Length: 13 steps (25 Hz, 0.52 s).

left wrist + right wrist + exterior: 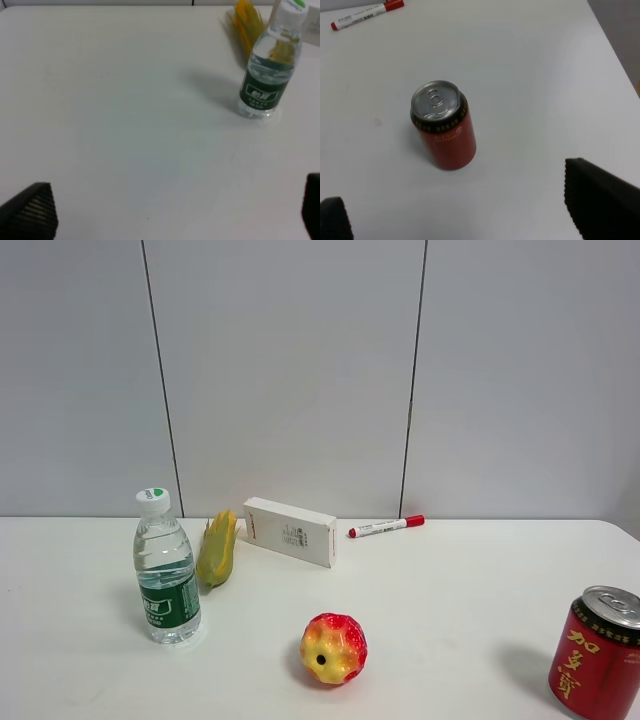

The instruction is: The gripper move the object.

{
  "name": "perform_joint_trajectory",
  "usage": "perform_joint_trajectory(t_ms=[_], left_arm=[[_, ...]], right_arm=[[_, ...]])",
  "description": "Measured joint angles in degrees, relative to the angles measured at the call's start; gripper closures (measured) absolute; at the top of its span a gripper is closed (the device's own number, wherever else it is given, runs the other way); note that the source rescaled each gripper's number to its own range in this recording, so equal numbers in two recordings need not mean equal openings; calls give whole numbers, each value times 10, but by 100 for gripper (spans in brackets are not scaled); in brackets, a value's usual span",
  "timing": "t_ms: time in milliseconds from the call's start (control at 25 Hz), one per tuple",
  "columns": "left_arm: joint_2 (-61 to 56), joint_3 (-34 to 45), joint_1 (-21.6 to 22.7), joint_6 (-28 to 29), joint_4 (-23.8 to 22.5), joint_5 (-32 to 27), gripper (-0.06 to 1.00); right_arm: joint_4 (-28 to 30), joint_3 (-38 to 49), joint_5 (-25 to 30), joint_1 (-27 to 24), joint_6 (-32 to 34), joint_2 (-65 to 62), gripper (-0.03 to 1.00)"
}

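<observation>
The toy corn, yellow kernels in a green husk, lies on the white table at the back left, just behind the water bottle. In the left wrist view the corn shows partly behind the bottle, far from my left gripper. That gripper is open and empty, with one fingertip at each lower corner. My right gripper is open and empty, hovering near a red can. Neither gripper shows in the exterior high view.
A white box lies next to the corn. A red-capped marker lies at the back. A red-yellow round fruit sits front centre. The red can stands front right. The table's right edge is near the can.
</observation>
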State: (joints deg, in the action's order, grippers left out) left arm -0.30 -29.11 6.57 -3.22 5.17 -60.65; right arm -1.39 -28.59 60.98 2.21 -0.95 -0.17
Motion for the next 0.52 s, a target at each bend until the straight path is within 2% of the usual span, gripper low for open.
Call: perform_joint_trajectory(t_ms=[520], left_arm=[[0, 0, 0, 0, 0, 0, -6]], right_arm=[[0, 0, 0, 0, 1, 0, 26]])
